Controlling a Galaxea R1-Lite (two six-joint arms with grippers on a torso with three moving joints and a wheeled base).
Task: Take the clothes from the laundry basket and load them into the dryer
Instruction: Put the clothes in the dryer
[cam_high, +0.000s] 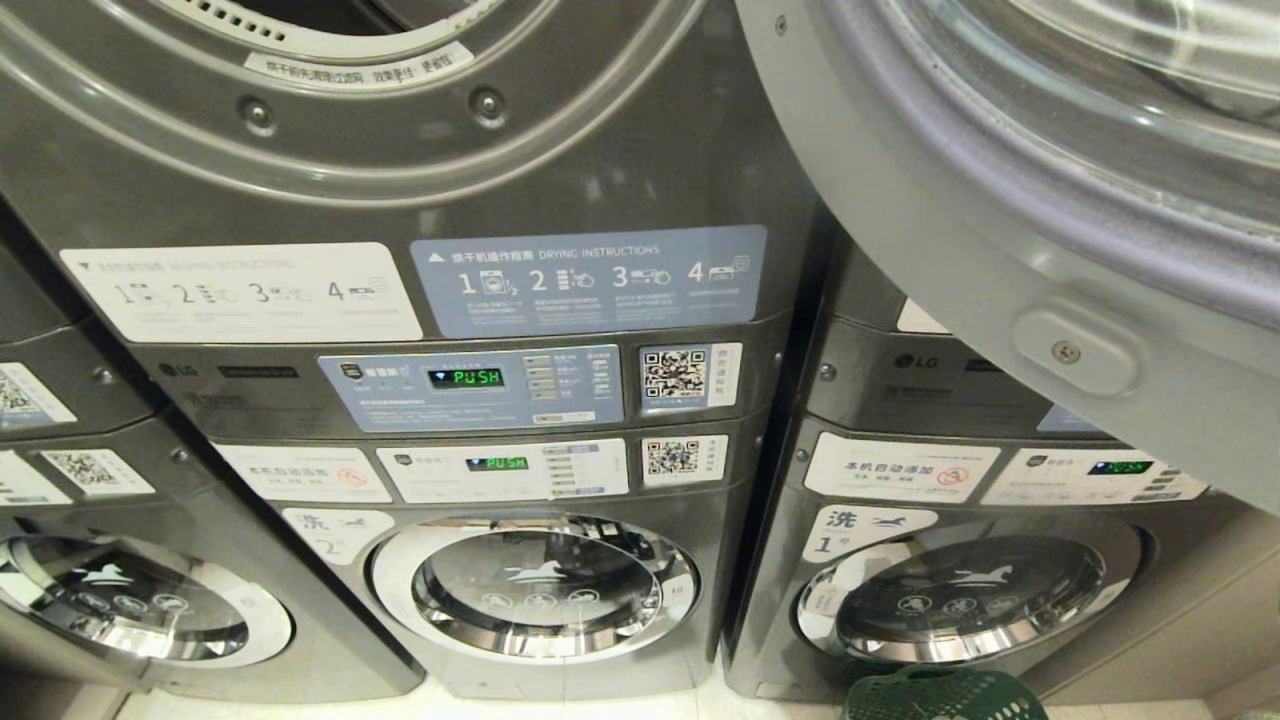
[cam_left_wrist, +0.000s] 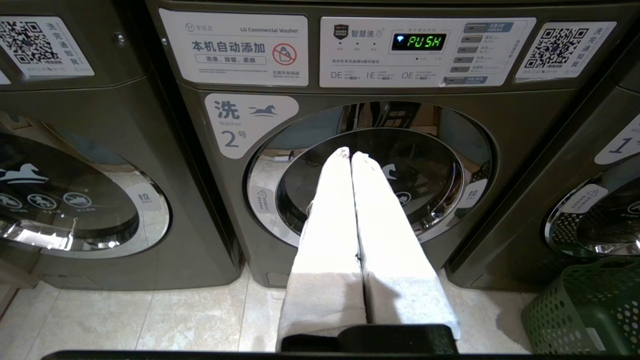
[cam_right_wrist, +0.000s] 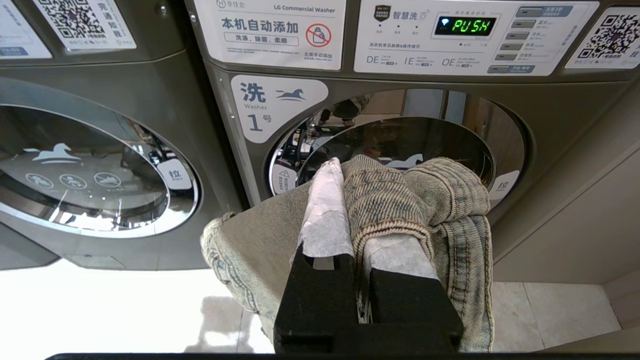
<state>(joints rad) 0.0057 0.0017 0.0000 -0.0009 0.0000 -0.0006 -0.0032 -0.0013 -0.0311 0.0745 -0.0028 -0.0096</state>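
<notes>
My right gripper (cam_right_wrist: 345, 172) is shut on a faded denim garment (cam_right_wrist: 400, 200). The cloth is pinched between the white-padded fingers (cam_right_wrist: 325, 215), drapes over the right one and hangs to both sides, in front of washer number 1 (cam_right_wrist: 260, 110). My left gripper (cam_left_wrist: 351, 154) is shut with nothing in it and points at the door of washer number 2 (cam_left_wrist: 235, 125). The green laundry basket (cam_high: 945, 695) stands on the floor before washer number 1, and its perforated wall (cam_left_wrist: 585, 310) also shows in the left wrist view. The dryer (cam_high: 600, 150) sits above the washers, its round door (cam_high: 1050, 200) swung open to the right.
A row of grey stacked machines fills the view, with lit control panels (cam_high: 465, 378) between dryers and washers. A third washer (cam_high: 120, 610) stands at the left. Pale tiled floor (cam_left_wrist: 150, 320) runs before the machines. Neither arm shows in the head view.
</notes>
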